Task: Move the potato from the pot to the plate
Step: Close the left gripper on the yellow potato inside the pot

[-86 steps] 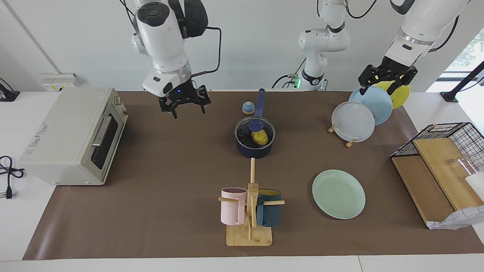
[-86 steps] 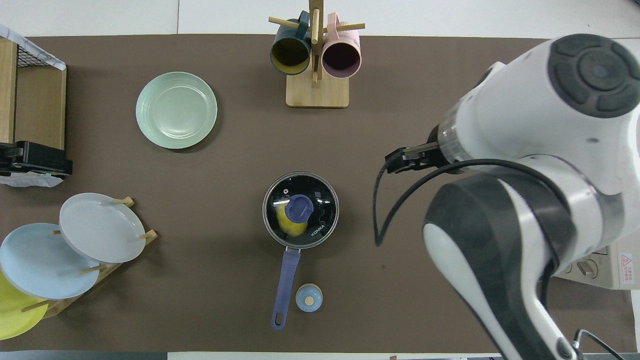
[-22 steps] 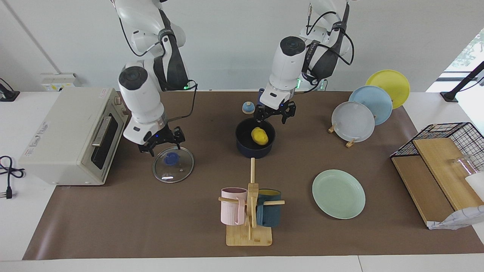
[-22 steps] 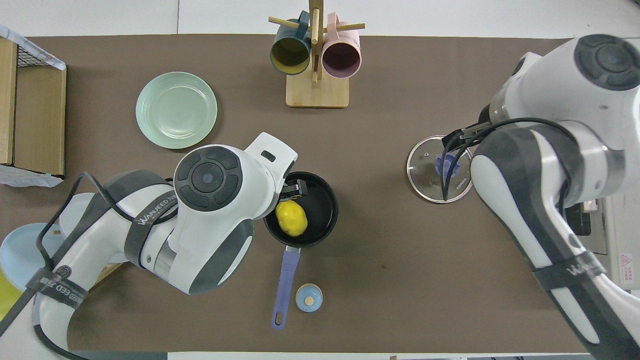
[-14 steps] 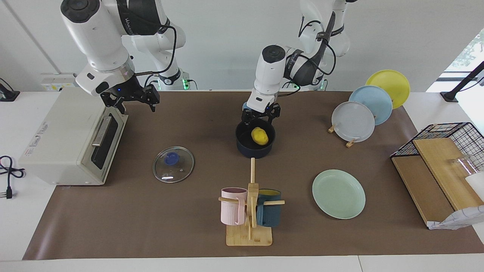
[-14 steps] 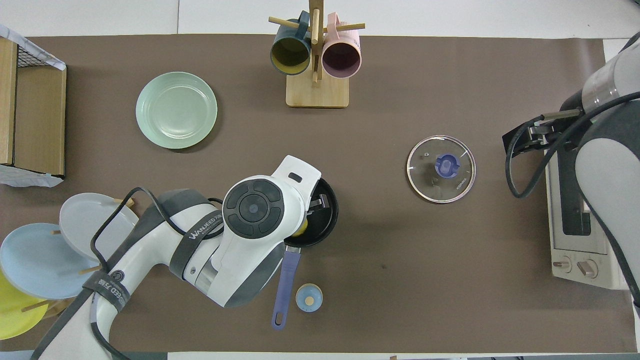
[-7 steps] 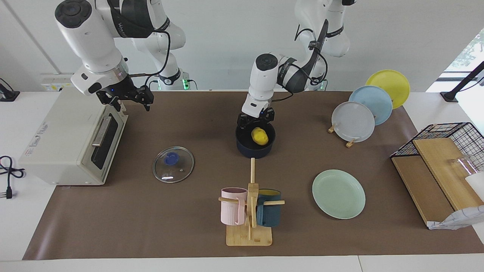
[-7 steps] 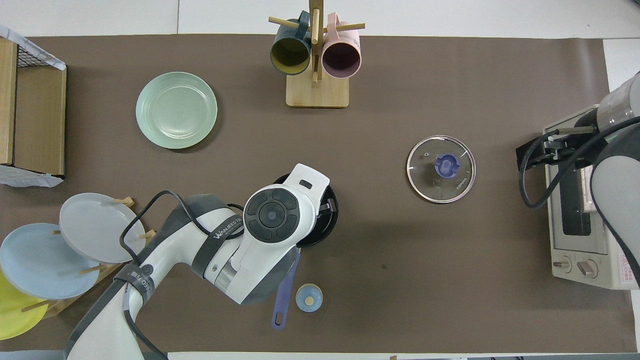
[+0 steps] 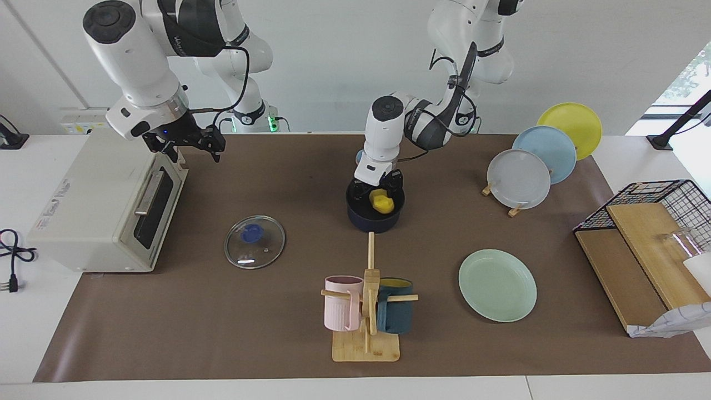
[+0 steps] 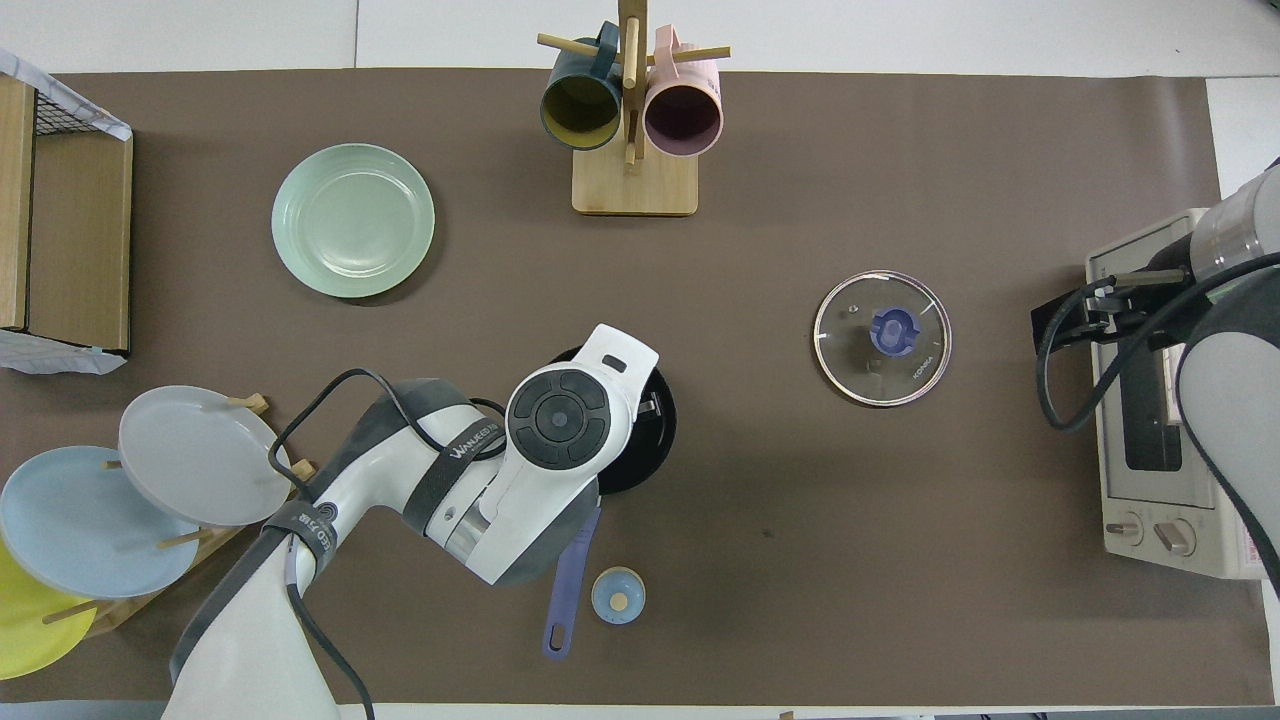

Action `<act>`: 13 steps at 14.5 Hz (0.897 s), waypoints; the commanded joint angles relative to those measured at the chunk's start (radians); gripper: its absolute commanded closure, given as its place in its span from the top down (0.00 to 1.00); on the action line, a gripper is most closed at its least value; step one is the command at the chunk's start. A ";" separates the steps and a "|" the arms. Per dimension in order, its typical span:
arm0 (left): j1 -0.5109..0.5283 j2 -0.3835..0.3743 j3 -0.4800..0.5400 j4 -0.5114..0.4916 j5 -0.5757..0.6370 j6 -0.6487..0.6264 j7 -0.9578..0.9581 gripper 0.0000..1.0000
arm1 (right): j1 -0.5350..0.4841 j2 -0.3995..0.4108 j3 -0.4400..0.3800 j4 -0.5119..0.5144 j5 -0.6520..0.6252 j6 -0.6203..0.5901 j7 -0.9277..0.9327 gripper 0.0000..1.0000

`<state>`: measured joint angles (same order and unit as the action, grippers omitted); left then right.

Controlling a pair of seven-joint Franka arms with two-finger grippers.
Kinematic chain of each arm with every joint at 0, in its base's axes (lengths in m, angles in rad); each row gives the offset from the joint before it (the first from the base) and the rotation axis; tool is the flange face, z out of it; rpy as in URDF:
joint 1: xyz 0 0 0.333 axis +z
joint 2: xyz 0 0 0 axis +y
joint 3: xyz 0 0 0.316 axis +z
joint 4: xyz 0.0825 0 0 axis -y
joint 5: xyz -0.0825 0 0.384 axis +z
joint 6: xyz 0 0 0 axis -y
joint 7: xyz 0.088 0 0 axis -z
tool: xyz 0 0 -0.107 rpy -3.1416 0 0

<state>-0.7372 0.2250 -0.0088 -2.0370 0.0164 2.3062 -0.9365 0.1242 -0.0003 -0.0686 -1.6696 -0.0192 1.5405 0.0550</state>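
The yellow potato (image 9: 382,201) lies in the dark blue pot (image 9: 373,223) at mid-table. My left gripper (image 9: 379,193) is down inside the pot, open, with a finger on each side of the potato. In the overhead view the left arm's wrist hides the potato; only the pot's rim (image 10: 662,432) and its blue handle (image 10: 568,590) show. The mint-green plate (image 9: 497,285) lies bare, farther from the robots than the pot, toward the left arm's end; it also shows in the overhead view (image 10: 353,220). My right gripper (image 9: 186,147) hangs open and empty over the toaster oven's edge.
The glass lid (image 9: 255,241) lies flat on the mat beside the toaster oven (image 9: 105,200). A mug rack (image 9: 366,311) stands farther out than the pot. A plate rack (image 9: 519,178) and a wire basket (image 9: 650,222) sit at the left arm's end. A small blue knob (image 10: 618,595) lies by the pot handle.
My left gripper has come down from above the pot's rim into the pot, around the potato. My right gripper, which left the lid on the mat earlier, has moved over to the toaster.
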 commanded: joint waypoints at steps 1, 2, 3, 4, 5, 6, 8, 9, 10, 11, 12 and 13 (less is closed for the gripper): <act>-0.001 0.011 0.010 0.008 0.036 0.016 -0.001 1.00 | -0.014 -0.026 0.006 -0.038 0.005 0.023 0.006 1.00; -0.001 0.011 0.012 0.008 0.037 0.018 -0.001 1.00 | -0.011 -0.026 0.006 -0.038 0.005 0.024 0.006 1.00; -0.001 0.013 0.012 0.008 0.037 0.022 -0.002 1.00 | -0.011 -0.026 0.006 -0.036 0.005 0.023 0.006 1.00; -0.001 0.016 0.012 0.006 0.037 0.030 -0.004 1.00 | -0.009 -0.026 0.006 -0.036 0.005 0.023 0.006 1.00; -0.001 0.032 0.013 0.007 0.037 0.035 -0.005 1.00 | -0.009 -0.026 0.006 -0.036 0.005 0.023 0.006 1.00; -0.001 0.037 0.013 0.008 0.037 0.042 -0.007 1.00 | -0.012 -0.026 0.006 -0.036 0.005 0.023 0.008 1.00; -0.001 0.040 0.013 0.008 0.037 0.045 -0.007 1.00 | -0.037 -0.026 0.004 -0.036 0.007 0.026 -0.006 1.00; -0.001 0.040 0.013 0.008 0.037 0.047 -0.007 1.00 | -0.041 -0.026 0.004 -0.036 0.007 0.026 -0.010 1.00; -0.001 0.040 0.013 0.008 0.037 0.047 -0.007 1.00 | -0.040 -0.024 0.006 -0.036 0.007 0.026 -0.009 1.00; -0.001 0.040 0.013 0.009 0.037 0.047 -0.007 1.00 | -0.035 -0.024 0.006 -0.033 0.007 0.026 -0.009 1.00; -0.002 0.040 0.013 0.009 0.037 0.047 -0.007 0.97 | -0.034 -0.023 0.006 -0.030 0.007 0.026 -0.009 1.00; -0.002 0.040 0.013 0.009 0.037 0.047 -0.007 0.82 | -0.034 -0.023 0.006 -0.030 0.007 0.026 -0.010 1.00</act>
<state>-0.7372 0.2582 0.0001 -2.0353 0.0260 2.3396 -0.9360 0.0984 -0.0017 -0.0701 -1.6750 -0.0191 1.5428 0.0541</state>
